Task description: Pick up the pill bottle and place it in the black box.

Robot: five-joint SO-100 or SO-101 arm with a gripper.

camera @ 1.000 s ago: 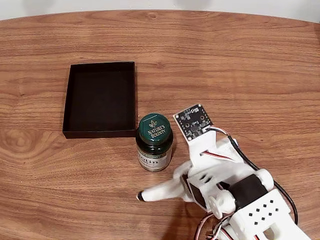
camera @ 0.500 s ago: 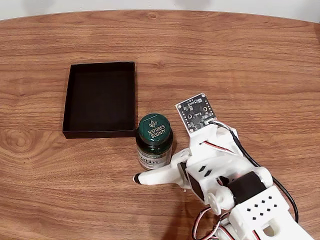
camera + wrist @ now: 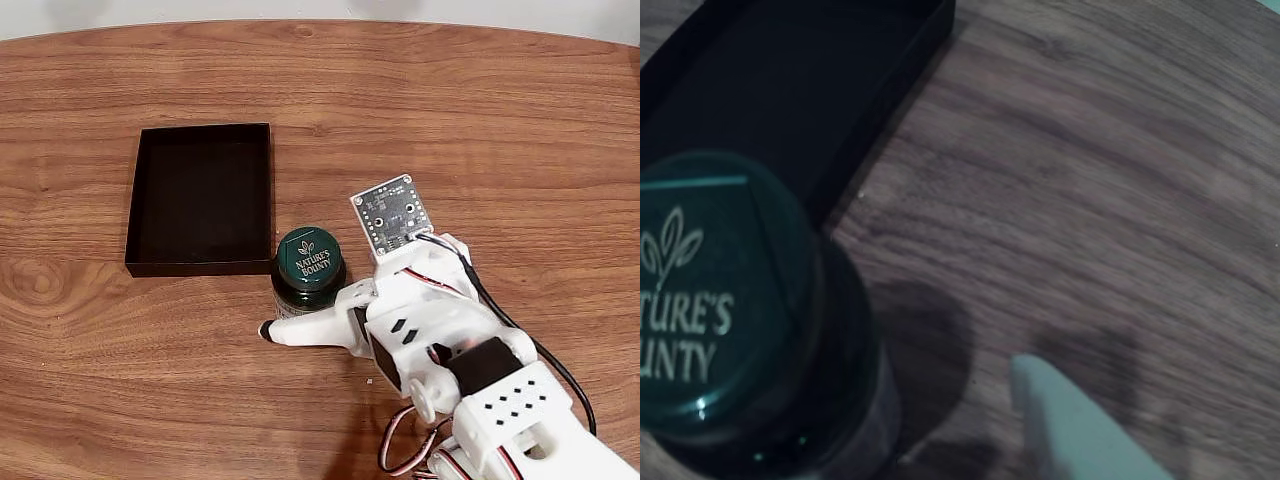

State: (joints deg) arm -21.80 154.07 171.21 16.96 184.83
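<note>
**Bottle not yet gripped, box waiting beside it**

Your gripper (image 3: pixel 318 318) is spread open around the pill bottle (image 3: pixel 309 267), one white finger (image 3: pixel 300 330) lying across its near side, the other hidden, so nothing is clamped yet. The bottle stands upright on the table (image 3: pixel 500 130), just off the near right corner of the black box (image 3: pixel 200 197), which is empty. Grasp, lift and placing all remain. You have bare wood on every side; only the box's low wall (image 3: pixel 902 90) needs clearing.

one pill bottle (image 3: pixel 309 268), one black box (image 3: pixel 200 197), one gripper (image 3: pixel 300 325), one wooden table (image 3: pixel 480 120).
</note>
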